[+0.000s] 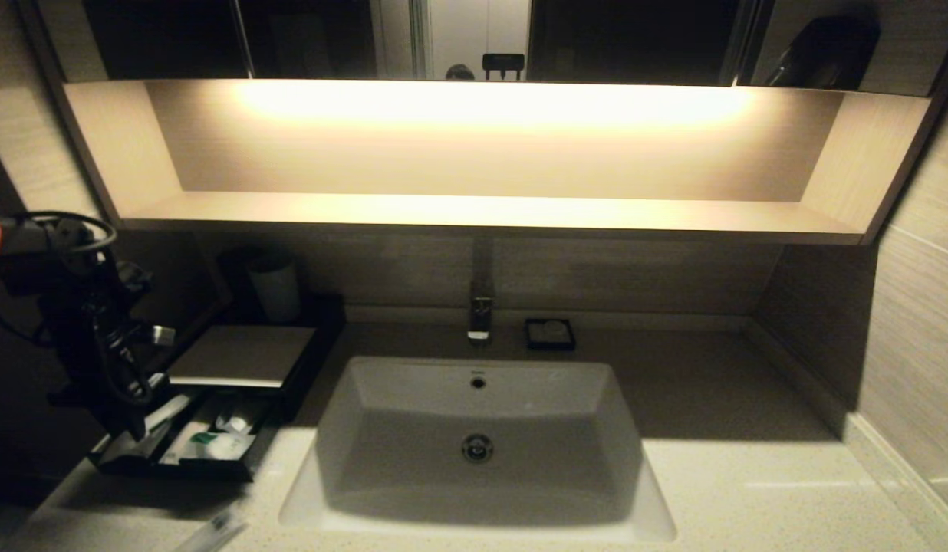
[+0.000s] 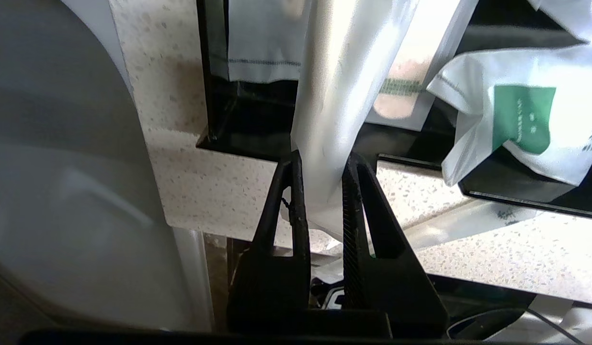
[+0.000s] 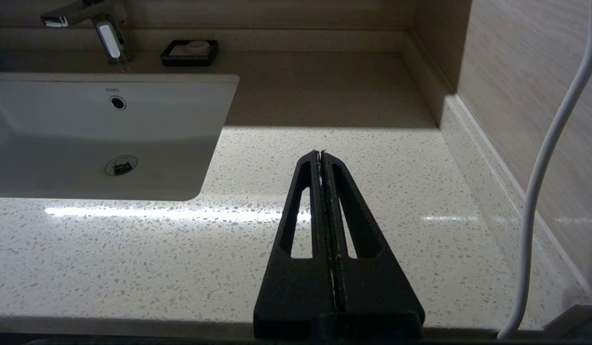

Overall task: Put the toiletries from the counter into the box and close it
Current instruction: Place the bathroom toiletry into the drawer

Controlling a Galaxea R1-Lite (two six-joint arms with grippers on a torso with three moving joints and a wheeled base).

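Left gripper [image 2: 321, 165] clamped on a slim white packet [image 2: 339, 96], hanging over the box's [image 1: 236, 354] open drawer [image 1: 186, 452] (other packets inside). Right gripper [image 3: 322, 154] closed, empty, above the counter [image 3: 396, 191].

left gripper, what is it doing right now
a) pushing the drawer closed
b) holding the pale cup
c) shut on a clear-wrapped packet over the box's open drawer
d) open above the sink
c: in the left wrist view the left gripper pinches a slim clear-wrapped packet between its fingers, and the head view places it over the open drawer of the box.
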